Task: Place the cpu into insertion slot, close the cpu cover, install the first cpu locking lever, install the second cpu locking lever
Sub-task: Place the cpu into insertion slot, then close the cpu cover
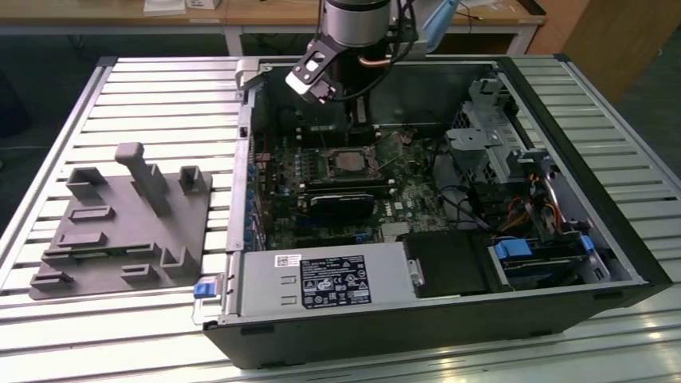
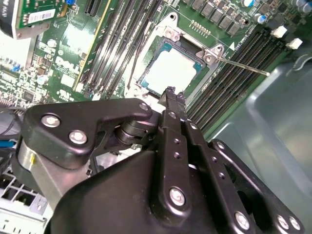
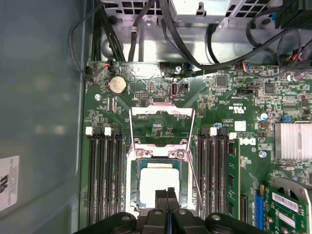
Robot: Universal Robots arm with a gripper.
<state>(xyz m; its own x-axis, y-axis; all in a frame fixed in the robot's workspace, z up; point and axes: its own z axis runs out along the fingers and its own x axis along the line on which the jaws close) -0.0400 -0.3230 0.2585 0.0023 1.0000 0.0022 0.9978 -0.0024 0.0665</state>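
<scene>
Observed from beside the table [image 1: 159, 88]: the computer case [image 1: 426, 335] lies open on its side, with the arm reaching down into it over the motherboard [image 3: 229, 122].

The cpu [image 3: 157, 181] lies flat inside the insertion slot [image 3: 138, 180], its pale metal top facing up. It appears square to the rim. The slot sits mid-board, between two banks of memory slots [image 3: 105, 170]. I judge the placing step done.

The cpu cover [image 3: 161, 110] is not closed. It is swung up and back from the slot on its hinge side, towards the board edge where the cables enter. This leaves the socket open from above.

One locking lever [image 3: 131, 127] and the second locking lever [image 3: 194, 183] are both unlatched. They show as thin rods running along the two sides of the slot, clear of the chip.

The gripper [image 3: 167, 195] hangs just above the cpu edge farthest from the cover hinge. Its two fingers are pressed together with nothing between them. That posture suits pushing rather than grasping. In the second wrist view the gripper [image 2: 170, 93] tip points at the chip's near edge.

A grey parts fixture [image 1: 117, 231] stands on the table beside the case, at the exterior view's left.
</scene>
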